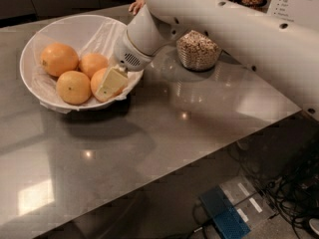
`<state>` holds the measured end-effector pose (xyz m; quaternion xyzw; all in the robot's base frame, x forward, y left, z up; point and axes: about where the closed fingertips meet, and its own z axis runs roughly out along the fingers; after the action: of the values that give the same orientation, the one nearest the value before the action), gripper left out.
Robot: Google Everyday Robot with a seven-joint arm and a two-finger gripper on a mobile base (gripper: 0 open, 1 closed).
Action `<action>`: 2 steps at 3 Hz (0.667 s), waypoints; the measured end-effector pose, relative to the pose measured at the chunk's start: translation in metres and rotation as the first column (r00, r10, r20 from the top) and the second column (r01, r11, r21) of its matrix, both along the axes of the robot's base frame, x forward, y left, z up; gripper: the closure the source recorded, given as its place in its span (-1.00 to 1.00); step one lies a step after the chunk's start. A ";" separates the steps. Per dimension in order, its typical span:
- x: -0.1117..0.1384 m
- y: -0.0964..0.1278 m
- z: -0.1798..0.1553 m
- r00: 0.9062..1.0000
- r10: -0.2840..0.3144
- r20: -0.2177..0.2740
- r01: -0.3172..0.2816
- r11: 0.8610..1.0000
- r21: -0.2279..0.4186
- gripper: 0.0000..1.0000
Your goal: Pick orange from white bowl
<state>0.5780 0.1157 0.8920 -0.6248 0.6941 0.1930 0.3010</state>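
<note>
My gripper (pixel 111 82) sits in the white bowl (pixel 35 44), against the rightmost orange (pixel 94 81); whether it grips, I cannot tell. The far sign (pixel 299 4) begins "Allergens".

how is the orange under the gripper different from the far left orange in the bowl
The right orange is partly hidden by the gripper, which sits low over it. The left orange is in full view with nothing at it. The right orange lies by the near right rim of the bowl; the left orange lies by its left wall. Both are round, yellow-orange and alike in size.
</note>
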 end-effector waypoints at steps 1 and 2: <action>0.004 0.006 -0.013 1.000 -0.002 -0.030 0.002 1.000 0.010 -0.30; 0.007 0.016 -0.022 0.999 -0.005 -0.049 0.006 1.000 0.010 -0.30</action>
<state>0.5847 0.1313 0.8698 -0.6164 0.7019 0.2112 0.2877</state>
